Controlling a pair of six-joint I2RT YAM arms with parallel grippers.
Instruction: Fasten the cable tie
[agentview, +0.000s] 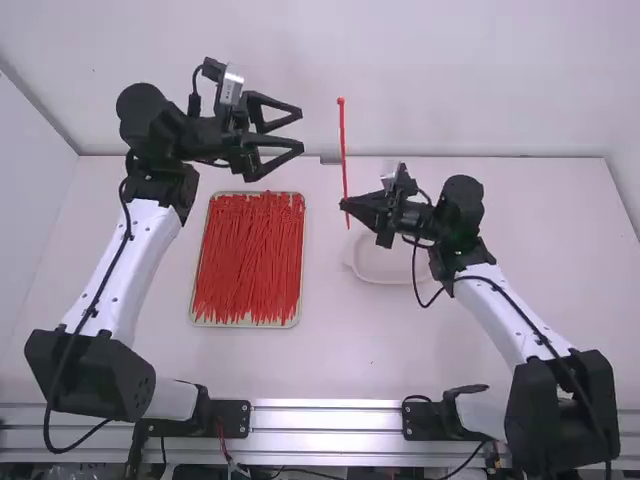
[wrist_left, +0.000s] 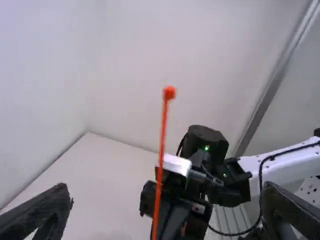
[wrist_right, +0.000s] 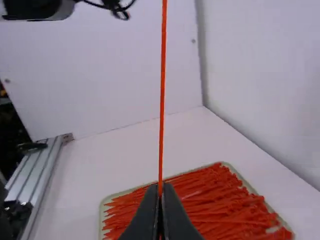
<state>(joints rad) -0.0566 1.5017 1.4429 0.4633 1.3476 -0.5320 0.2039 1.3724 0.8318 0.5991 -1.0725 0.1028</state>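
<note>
The right gripper (agentview: 347, 212) is pinching one tie (agentview: 342, 150) upright by its tail (head on top), the left gripper (agentview: 298, 130) is hanging spread beside it, looping and threading not yet begun

A straight red cable tie (agentview: 343, 160) stands upright, head on top, lower end pinched in the right tool (agentview: 348, 212).

1 cable tie (agentview: 343, 165): smooth red plastic. Tray (agentview: 246, 325): matt beige, holding same plastic ties (agentview: 250, 258). Table (agentview: 560, 230): matt white. Front rail (agentview: 330, 412): grooved bare metal.
</note>
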